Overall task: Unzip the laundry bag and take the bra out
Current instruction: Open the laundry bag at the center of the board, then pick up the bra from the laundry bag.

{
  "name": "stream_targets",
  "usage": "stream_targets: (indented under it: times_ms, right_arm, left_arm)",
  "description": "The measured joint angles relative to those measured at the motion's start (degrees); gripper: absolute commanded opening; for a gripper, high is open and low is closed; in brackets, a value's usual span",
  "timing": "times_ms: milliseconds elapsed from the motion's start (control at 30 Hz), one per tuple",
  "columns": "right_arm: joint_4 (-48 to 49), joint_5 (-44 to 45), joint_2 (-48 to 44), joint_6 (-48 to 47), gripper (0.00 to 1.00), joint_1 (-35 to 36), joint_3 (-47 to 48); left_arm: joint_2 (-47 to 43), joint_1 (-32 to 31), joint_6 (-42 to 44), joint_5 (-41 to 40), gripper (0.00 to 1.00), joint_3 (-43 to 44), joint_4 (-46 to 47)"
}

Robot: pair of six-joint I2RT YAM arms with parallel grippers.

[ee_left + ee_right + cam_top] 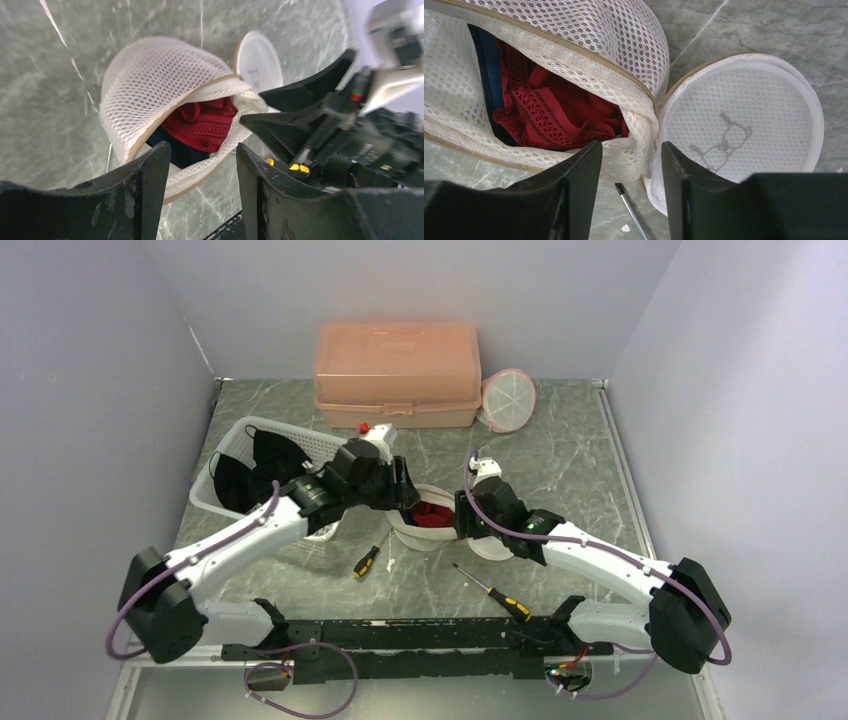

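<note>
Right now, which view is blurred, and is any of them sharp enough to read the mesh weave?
Left wrist: soft overall, the marble table streaked by blur; top external: evenly lit and sharp, only faint shadows; right wrist: crisp, with the laundry bag weave and the red bra lace both readable.

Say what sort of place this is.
Likely a lab test cell: plain grey walls enclose a grey marble-pattern tabletop holding a peach plastic storage box and a white mesh laundry bag.
</note>
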Motion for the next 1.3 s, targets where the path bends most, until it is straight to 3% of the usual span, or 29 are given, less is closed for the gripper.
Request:
stream_targets:
  times_ms: [167,433,1300]
  right_arm:
    - [1.14,-0.02,-0.17,0.44,0.55,0.00,-0.87]
    - [2.97,-0.85,-0.48,1.07,0.55,0.07,-3.32]
    - [4.11,4.00,-10.45,3.52,0.61,-0.61,-6.01]
  left_arm:
    - [8.11,-1.99,-4.83,0.33,0.63,0.07,-0.24]
    - [17.00,-4.46,-10.10,-5.68,0.74,7.08,-6.88]
    - [21.09,-8.85,-14.69,-9.01,0.73,6.88,-8.39]
